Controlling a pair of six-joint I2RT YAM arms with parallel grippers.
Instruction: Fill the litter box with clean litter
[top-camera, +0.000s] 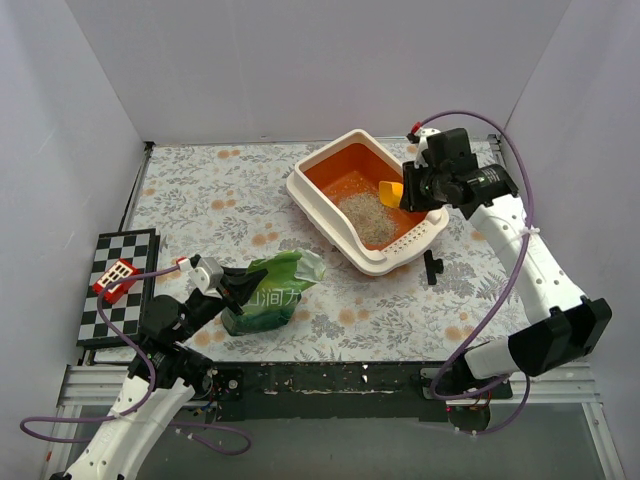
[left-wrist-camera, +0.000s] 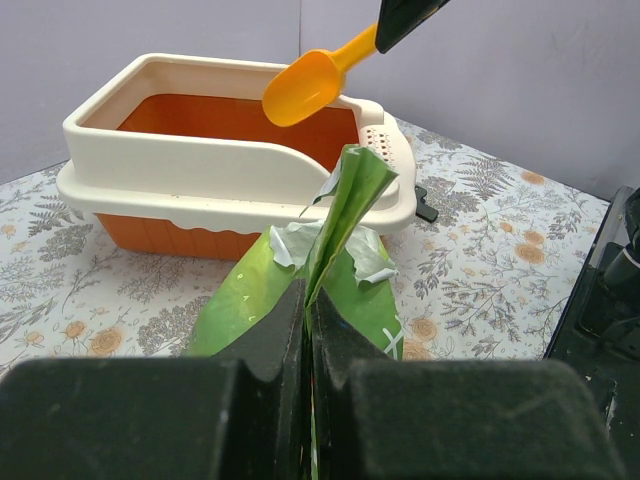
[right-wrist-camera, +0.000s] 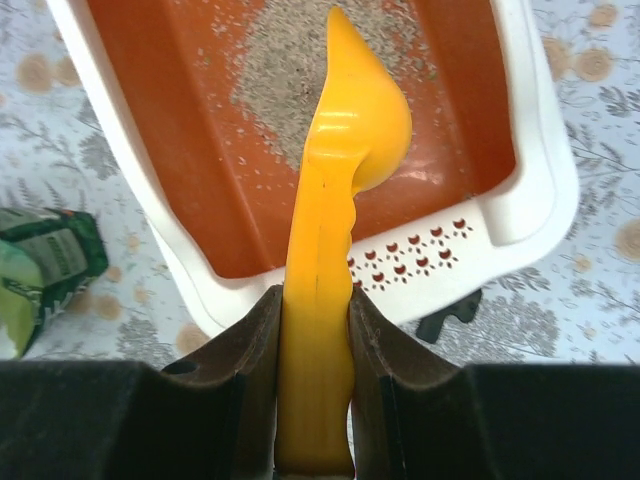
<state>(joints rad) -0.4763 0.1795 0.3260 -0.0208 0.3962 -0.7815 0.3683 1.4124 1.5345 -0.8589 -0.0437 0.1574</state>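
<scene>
The litter box (top-camera: 322, 204) sits at the back right of the table, white rim, orange inside, perforated ledge (right-wrist-camera: 420, 250) at its near end. A heap of clean litter (top-camera: 365, 215) lies on its floor, also in the right wrist view (right-wrist-camera: 290, 70). My right gripper (top-camera: 412, 192) is shut on the handle of a yellow-orange scoop (right-wrist-camera: 345, 150), held above the box with the bowl over the heap. My left gripper (top-camera: 235, 288) is shut on the top fold of a green bag (left-wrist-camera: 330, 240), which lies on the table near the front left.
A checkered board (top-camera: 118, 285) with a small red piece lies at the left edge. A small black part (top-camera: 432, 266) lies on the table beside the box's near corner. White walls enclose the floral table.
</scene>
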